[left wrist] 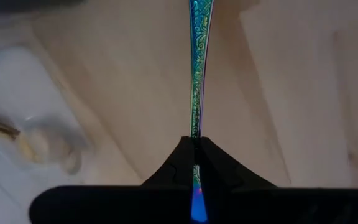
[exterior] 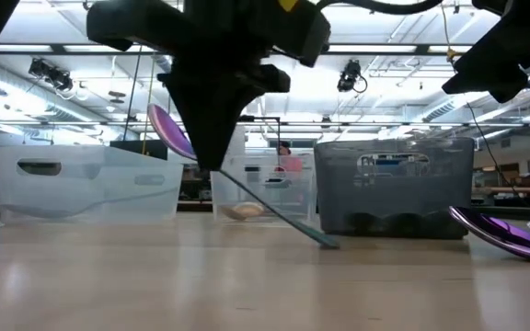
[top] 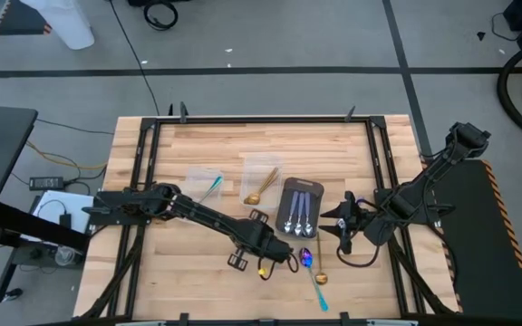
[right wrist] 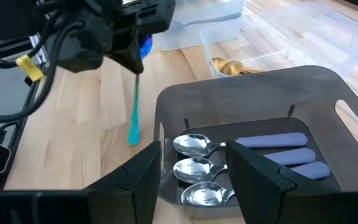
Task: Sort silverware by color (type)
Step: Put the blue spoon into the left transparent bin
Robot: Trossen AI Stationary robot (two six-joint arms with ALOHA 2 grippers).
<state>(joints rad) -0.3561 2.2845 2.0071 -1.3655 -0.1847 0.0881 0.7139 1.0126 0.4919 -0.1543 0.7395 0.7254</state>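
Currently a purple-and-teal spoon (exterior: 237,188) is pinched near its bowl end by the left gripper (top: 290,257), fingers closed tight on it. Spoon's long axis is seen tilted: purple bowl up beside the fingers, teal handle slanting down, tip at or just above the worktop (top: 198,272) — contact cannot be confirmed from the low view. In the left wrist view the handle runs straight out ahead of the fingers (left wrist: 219,171).

Key relation for the next move, as a judgement: the clear tub (top: 205,181) already holding a teal-handled spoon (top: 211,188) lies back along the left arm, well apart from the held spoon, so a carry with the handle leading or trailing is needed. The left arm is the nearer one and already has the load.

Right gripper (right wrist: 191,180) is held just beside the dark grey tray (top: 290,188), fingers part open, nothing held; three silver spoons (right wrist: 197,168) lie side by side in the tray right ahead of it. Gold spoons (top: 259,190) sit in the second clear tub (top: 263,167). Another purple spoon (top: 314,276) and a gold spoon (top: 321,263) remain loose on the worktop near the left gripper.
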